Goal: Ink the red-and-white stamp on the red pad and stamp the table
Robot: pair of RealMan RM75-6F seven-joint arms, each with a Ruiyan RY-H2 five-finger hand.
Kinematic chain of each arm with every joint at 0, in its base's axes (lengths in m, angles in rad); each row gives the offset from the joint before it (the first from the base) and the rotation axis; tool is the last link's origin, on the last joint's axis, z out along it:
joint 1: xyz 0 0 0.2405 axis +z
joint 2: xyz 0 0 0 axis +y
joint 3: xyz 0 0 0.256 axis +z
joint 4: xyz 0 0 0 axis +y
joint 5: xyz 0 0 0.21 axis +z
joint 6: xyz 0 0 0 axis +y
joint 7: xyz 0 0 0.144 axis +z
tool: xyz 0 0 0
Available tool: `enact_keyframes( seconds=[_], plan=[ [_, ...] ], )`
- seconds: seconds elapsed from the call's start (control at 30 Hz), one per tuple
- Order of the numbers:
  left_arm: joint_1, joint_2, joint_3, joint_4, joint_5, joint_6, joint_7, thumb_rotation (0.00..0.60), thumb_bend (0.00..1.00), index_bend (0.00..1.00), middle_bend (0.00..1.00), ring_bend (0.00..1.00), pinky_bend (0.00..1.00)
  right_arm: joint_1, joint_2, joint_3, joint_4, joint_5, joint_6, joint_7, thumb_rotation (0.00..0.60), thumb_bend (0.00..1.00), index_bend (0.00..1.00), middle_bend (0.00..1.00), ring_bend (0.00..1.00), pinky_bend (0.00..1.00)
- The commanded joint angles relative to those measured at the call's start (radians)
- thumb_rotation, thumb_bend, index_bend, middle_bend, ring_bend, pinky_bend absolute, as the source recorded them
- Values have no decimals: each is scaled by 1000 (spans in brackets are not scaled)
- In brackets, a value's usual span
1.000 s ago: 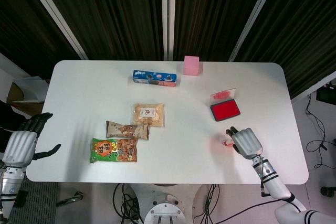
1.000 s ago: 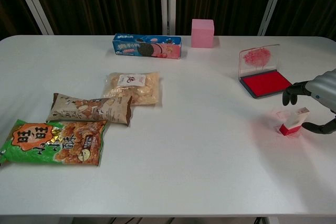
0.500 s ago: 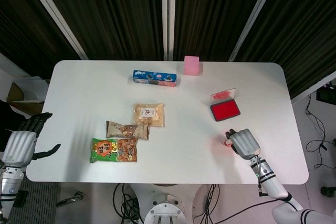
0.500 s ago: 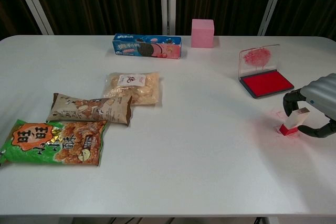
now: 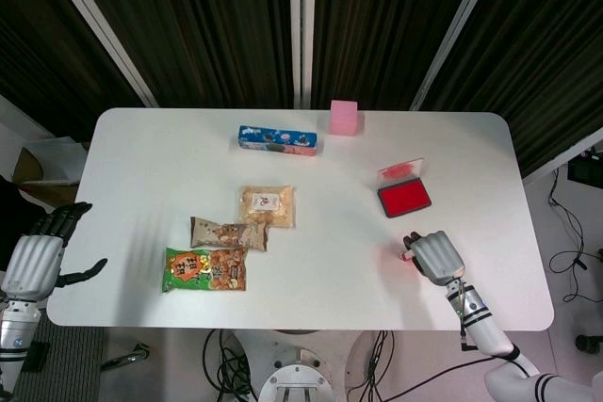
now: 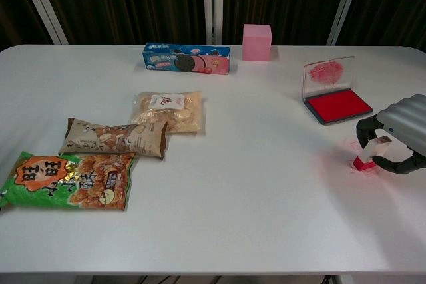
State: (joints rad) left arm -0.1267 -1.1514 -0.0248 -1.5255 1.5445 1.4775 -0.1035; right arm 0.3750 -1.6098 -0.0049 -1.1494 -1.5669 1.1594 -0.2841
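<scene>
The red-and-white stamp (image 6: 370,153) stands on its red base on the table (image 6: 266,197) at the right, leaning a little. My right hand (image 6: 403,128) wraps around it, one finger curled behind its white top and the thumb in front. A faint red mark (image 6: 351,143) shows on the table beside it. In the head view, the right hand (image 5: 433,256) hides most of the stamp (image 5: 407,255). The red ink pad (image 6: 339,106) lies open just beyond, its clear lid (image 6: 326,71) upright. My left hand (image 5: 33,261) hangs off the table's left edge, fingers apart, holding nothing.
A blue cookie box (image 6: 186,58) and a pink box (image 6: 257,42) stand at the back. Three snack bags lie at the left: a clear one (image 6: 170,110), a brown one (image 6: 116,138) and a green one (image 6: 70,181).
My right hand has barely moved at the stamp and its fingers have curled closer around it. The stamp's base has shifted slightly left. The left hand has stayed put.
</scene>
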Motion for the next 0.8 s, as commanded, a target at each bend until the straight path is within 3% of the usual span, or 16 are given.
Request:
enact_keyframes(
  seconds=[0.03,0.3,0.47,0.63,0.8],
  plan=[
    [0,0,0,1,0,0,-1,468,171,133,132,118,206,1,0,0,0,2,0,-1,600,320,548,516,833,1000],
    [3,1,0,6,-1,3,-6,468,170,133,132,118,206,5,23,15,-26,7,21,13,600,348,570,530,833,1000],
    [3,-1,0,8,1,3,-8,469,171,133,132,118,206,34,72,81,-75,51,18,40,600,348,580,538,833,1000],
    [1,-8,2,12,1,-2,-11,467,171,133,132,118,206,103,76,177,-53,168,-84,42,600,351,585,540,833,1000],
    [1,-5,2,10,0,-4,-9,468,170,133,132,118,206,170,60,219,-23,262,-201,13,600,353,588,538,833,1000]
  ],
)
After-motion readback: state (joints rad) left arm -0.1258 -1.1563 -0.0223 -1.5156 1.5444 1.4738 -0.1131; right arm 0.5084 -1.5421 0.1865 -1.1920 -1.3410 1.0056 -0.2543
